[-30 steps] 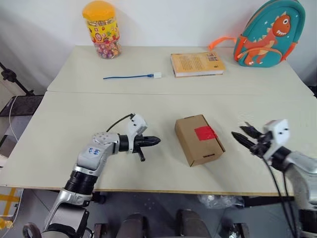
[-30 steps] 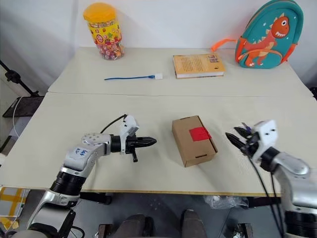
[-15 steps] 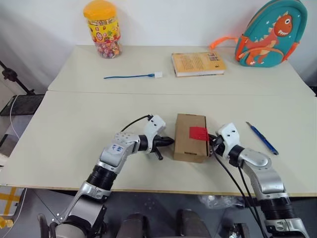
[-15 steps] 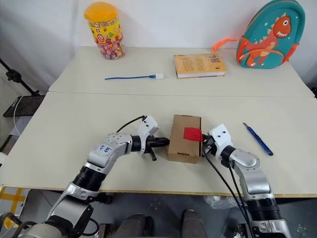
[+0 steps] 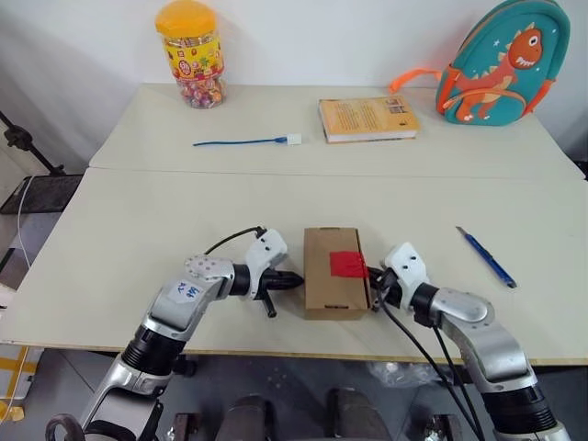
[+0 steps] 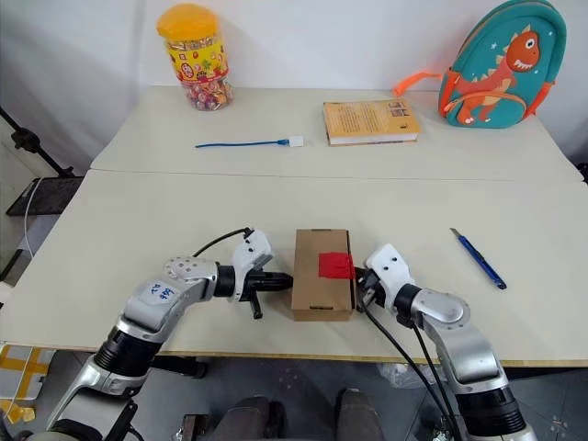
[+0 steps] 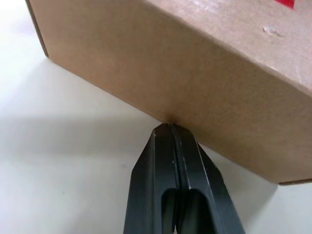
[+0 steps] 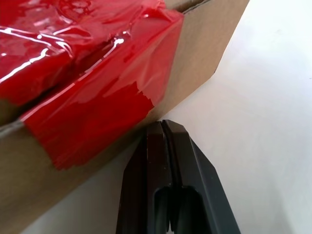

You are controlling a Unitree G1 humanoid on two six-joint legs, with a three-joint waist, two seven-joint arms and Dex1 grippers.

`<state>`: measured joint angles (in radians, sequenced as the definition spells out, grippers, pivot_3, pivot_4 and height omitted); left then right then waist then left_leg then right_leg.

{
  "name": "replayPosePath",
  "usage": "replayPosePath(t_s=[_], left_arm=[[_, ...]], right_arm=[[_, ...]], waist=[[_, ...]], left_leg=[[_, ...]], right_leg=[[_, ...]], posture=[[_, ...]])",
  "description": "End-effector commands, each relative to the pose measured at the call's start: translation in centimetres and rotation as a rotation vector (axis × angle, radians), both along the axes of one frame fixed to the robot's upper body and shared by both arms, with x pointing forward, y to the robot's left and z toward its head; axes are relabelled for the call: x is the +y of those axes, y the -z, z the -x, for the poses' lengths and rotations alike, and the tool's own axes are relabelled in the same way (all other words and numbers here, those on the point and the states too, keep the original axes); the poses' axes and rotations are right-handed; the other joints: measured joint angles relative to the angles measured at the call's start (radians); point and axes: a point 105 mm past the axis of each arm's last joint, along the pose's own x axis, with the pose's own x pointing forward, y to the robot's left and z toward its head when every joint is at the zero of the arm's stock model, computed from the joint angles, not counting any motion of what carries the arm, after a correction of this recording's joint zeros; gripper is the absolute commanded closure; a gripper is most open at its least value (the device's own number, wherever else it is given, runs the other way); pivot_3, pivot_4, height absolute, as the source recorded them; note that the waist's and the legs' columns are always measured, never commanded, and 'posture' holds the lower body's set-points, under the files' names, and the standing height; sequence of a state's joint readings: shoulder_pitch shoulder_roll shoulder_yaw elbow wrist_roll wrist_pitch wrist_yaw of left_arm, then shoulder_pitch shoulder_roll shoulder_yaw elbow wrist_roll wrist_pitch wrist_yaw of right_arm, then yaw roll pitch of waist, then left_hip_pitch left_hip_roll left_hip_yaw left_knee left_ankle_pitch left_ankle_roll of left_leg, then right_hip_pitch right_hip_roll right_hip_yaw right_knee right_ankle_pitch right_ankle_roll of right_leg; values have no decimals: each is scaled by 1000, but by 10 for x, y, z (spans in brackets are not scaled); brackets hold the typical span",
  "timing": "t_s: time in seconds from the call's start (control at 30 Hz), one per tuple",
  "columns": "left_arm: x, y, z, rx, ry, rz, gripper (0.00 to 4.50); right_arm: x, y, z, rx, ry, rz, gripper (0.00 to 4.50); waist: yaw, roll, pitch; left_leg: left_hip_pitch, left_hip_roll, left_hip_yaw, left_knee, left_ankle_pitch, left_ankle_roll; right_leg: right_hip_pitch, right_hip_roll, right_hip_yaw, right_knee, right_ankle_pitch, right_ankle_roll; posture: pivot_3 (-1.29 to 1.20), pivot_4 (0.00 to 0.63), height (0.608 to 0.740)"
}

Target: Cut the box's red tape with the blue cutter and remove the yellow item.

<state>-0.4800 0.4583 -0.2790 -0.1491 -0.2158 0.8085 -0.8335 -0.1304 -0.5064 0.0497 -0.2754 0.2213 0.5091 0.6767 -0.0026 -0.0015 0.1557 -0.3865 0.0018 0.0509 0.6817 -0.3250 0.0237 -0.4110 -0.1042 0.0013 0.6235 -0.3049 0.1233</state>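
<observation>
Jar (image 5: 188,52), cable (image 5: 241,141), book (image 5: 366,118), backpack (image 5: 500,61) behind box (image 5: 332,273)

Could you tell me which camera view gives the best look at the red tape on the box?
The right wrist view: the red tape is seen close, folding over the box edge. Both eye views show it as a small patch on the lid; the left wrist view catches just a red corner.

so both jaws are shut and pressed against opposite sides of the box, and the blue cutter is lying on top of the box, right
Not quite. The blue cutter is not on the box; the left eye view shows it lying on the table, off to the robot's right of the box. The rest holds: the left gripper and right gripper have their jaws shut, against opposite sides of the box.
</observation>
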Motion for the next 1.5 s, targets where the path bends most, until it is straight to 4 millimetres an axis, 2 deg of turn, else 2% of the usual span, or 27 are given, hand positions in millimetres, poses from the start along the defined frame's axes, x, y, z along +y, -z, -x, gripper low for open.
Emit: replayPosePath(t_s=[0.03,0.17,0.27,0.47,0.57,0.73,1.17,1.3,1.5], left_arm=[[14,-19,0,-14,32,-8,4500],[28,-52,-1,-12,95,29,4500],[17,-74,-12,-68,122,103,4500],[-15,-64,-30,-126,126,100,4500],[-28,-58,-32,-132,134,98,4500],[-37,-52,-29,-130,151,88,4500],[-31,-14,-15,-69,193,-34,4500],[-32,-12,-13,-62,200,-34,4500],[-33,-9,-12,-63,210,-49,4500]], right_arm=[[-20,-20,10,36,46,-76,4128],[-44,-41,24,117,68,-117,2981],[-48,-57,25,188,80,-211,1896],[-25,-69,16,290,76,-361,38],[-18,-58,13,315,98,-312,38],[-21,-50,7,322,139,-297,38],[-64,-24,15,415,271,-321,38],[-60,-23,14,419,269,-303,38],[-55,-23,10,396,276,-168,38]], waist=[[0,0,0],[0,-1,2],[1,-3,3],[-2,-3,3],[2,-3,3],[5,-3,3],[7,-4,1],[2,-5,-1],[1,-5,-1]], left_leg=[[0,0,0,0,0,0],[-1,0,-1,0,0,1],[-1,-2,-3,-1,-1,1],[-1,-4,-4,-2,-1,1],[-4,-4,-5,-2,0,1],[-4,-7,-4,-1,0,4],[0,-8,-9,-1,-1,8],[6,-7,-14,-2,-4,8],[11,-7,-14,-8,-6,8]], right_leg=[[0,0,0,0,0,0],[0,-3,-1,-2,0,0],[0,-5,-3,-4,0,0],[1,-7,-6,-3,0,0],[-1,-7,-8,-1,0,0],[0,-8,-10,-1,0,0],[9,-10,-12,-6,1,1],[19,-12,-14,-17,1,1],[21,-12,-14,-19,0,1]], posture=[[0,150,740],[0,150,740],[0,150,740],[0,150,740],[0,150,740],[0,150,740],[0,150,740],[0,150,740],[0,150,740]])
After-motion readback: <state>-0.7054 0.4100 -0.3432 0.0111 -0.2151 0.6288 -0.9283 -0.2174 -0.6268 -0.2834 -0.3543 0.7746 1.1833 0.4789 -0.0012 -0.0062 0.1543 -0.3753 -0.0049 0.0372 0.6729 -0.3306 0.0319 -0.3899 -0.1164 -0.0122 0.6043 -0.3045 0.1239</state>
